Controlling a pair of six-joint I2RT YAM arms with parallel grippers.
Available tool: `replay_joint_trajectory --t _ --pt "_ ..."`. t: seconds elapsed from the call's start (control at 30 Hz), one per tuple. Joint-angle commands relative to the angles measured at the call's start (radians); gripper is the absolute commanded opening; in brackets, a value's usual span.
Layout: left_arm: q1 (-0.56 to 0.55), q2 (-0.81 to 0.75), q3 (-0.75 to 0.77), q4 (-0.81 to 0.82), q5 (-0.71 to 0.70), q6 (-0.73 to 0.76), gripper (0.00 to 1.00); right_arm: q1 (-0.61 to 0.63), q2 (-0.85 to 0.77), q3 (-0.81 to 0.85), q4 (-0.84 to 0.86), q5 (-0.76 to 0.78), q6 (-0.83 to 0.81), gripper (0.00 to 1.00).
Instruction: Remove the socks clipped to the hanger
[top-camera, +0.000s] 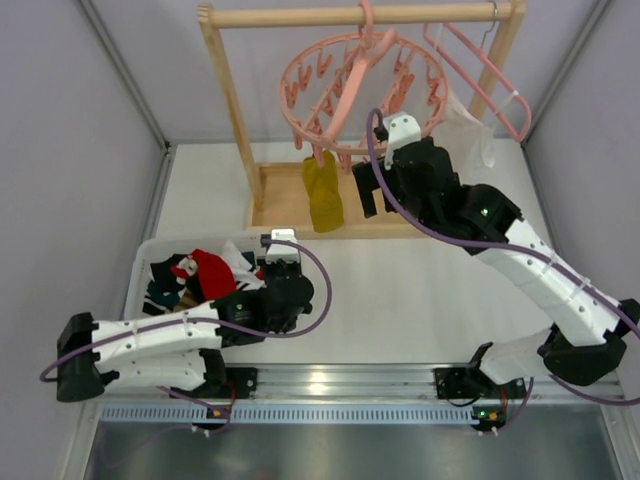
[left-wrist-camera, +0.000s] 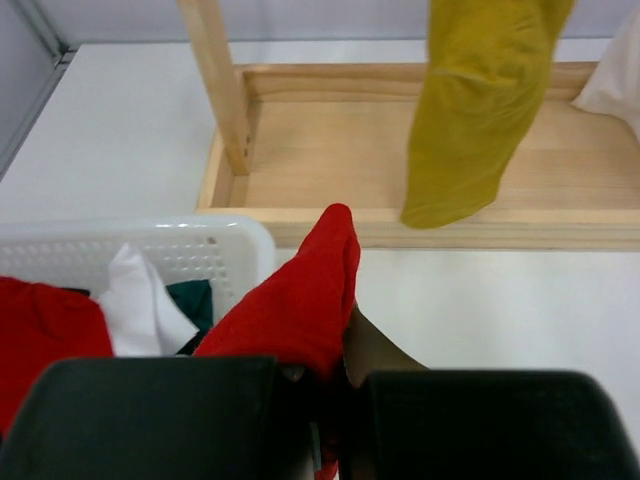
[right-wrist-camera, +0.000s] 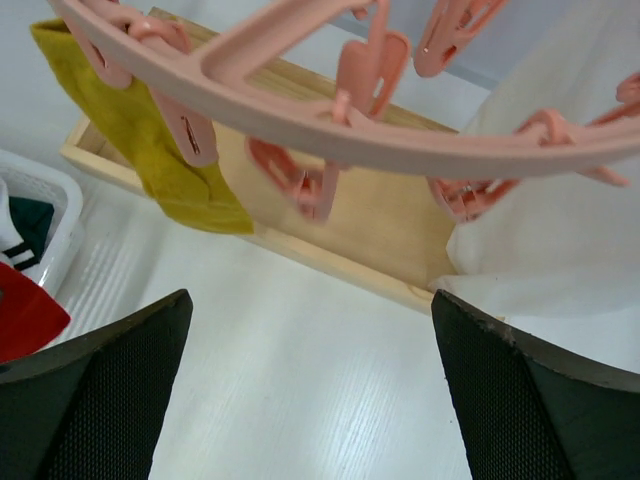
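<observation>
The round pink hanger (top-camera: 360, 85) hangs from the wooden rack's bar, and its ring fills the top of the right wrist view (right-wrist-camera: 350, 135). One mustard yellow sock (top-camera: 322, 192) is still clipped to it; this sock also shows in the left wrist view (left-wrist-camera: 480, 110) and the right wrist view (right-wrist-camera: 150, 150). My right gripper (top-camera: 375, 190) is wide open and empty (right-wrist-camera: 310, 400), just below the ring and right of the mustard sock. My left gripper (top-camera: 274, 266) is shut on a red sock (left-wrist-camera: 300, 300) at the basket's right edge.
A white basket (top-camera: 140, 262) at the left holds red (top-camera: 212, 272), teal and black-white socks. The wooden rack (top-camera: 232, 100) stands on a tray-like base (left-wrist-camera: 340, 150). A white cloth bag (top-camera: 465, 130) and a plain pink hanger (top-camera: 500, 90) hang at the right.
</observation>
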Motion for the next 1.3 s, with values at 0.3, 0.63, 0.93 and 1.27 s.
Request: replay_joint_trajectory --t 0.3,0.63,0.93,1.27 --pt "0.462 -0.242 0.035 -0.525 0.321 -0.244 0.00 0.012 -0.286 -0.221 0.131 0.002 0.047 0.99" --pt "0.599 -0.285 0.023 -0.601 0.481 -0.321 0.13 0.012 -0.294 -0.271 0.132 0.013 0.050 0.99" --pt "0.599 -0.357 0.024 -0.647 0.432 -0.361 0.98 0.011 -0.286 -0.291 0.144 0.016 0.047 0.99" --pt "0.597 -0.325 0.066 -0.372 0.855 -0.128 0.98 0.000 -0.311 -0.334 0.188 -0.036 0.064 0.99"
